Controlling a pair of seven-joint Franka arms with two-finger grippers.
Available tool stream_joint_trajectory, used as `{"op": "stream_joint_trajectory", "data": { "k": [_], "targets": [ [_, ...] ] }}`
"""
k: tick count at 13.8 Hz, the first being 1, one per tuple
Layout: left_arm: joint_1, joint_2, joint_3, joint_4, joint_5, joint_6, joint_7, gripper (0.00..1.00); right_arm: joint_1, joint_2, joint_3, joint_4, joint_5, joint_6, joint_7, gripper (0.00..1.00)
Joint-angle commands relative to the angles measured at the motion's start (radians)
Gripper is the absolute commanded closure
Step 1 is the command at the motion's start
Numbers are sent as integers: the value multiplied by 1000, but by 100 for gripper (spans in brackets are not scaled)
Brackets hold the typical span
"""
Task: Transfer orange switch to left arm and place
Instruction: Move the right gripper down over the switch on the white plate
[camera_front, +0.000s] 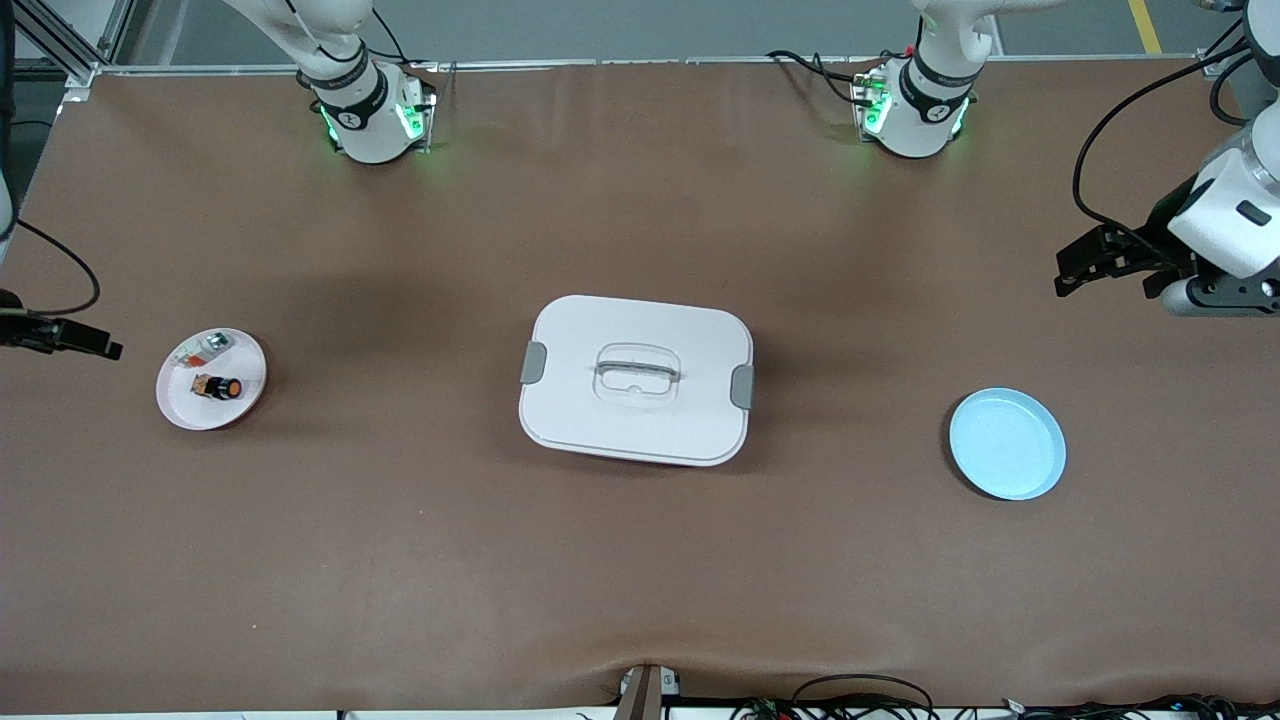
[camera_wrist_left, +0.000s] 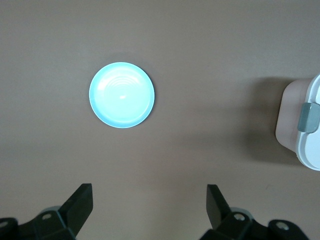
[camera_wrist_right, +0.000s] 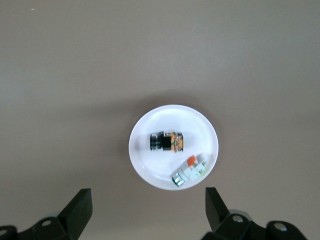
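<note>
Left gripper (camera_wrist_left: 148, 202): fingers (camera_wrist_left: 80, 202) spread wide, nothing between them. It hangs over bare table at the left arm's end. Right gripper (camera_wrist_right: 146, 205): fingers (camera_wrist_right: 79, 206) equally wide apart and empty. It is poised above the table at the right arm's end.

Orange switch (camera_front: 218, 386): a small black blocky body with a round orange cap at one end. It lies on its side in the pink plate (camera_front: 180, 405) toward the right arm's end of the table. A small silver-white part (camera_front: 204, 349) with a red bit lies in the same plate, just beside the switch and farther from the front camera.

The box (camera_front: 636, 379) is white with grey side clips and a recessed top handle. It sits mid-table, between the pink plate and the blue plate (camera_front: 1007, 444).

View differences: the right wrist view shows the switch's black ribbed collar and orange-and-black body. The left wrist view shows only the blue plate and one clipped end of the box. The front view alone shows both plates, the full box and both arm bases.
</note>
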Motion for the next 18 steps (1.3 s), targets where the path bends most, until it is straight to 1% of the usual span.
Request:
{"op": "stream_joint_trajectory", "data": {
  "k": [1, 3, 9, 14, 18],
  "targets": [
    [2, 12, -2, 27, -7, -17, 6, 0, -34, 75, 18, 10, 6, 43, -8, 0],
    [2, 12, -2, 27, -7, -17, 6, 0, -48, 94, 16, -19, 38, 69, -10, 0],
    [2, 12, -2, 27, -7, -17, 5, 0, -48, 106, 16, -208, 43, 345, -10, 0],
    [2, 12, -2, 27, -5, -17, 5, 0, -46, 164, 18, -234, 43, 420, -11, 0],
    [2, 12, -2, 27, -5, -17, 5, 0, -49, 181, 18, -311, 43, 540, -36, 0]
  ]
}}
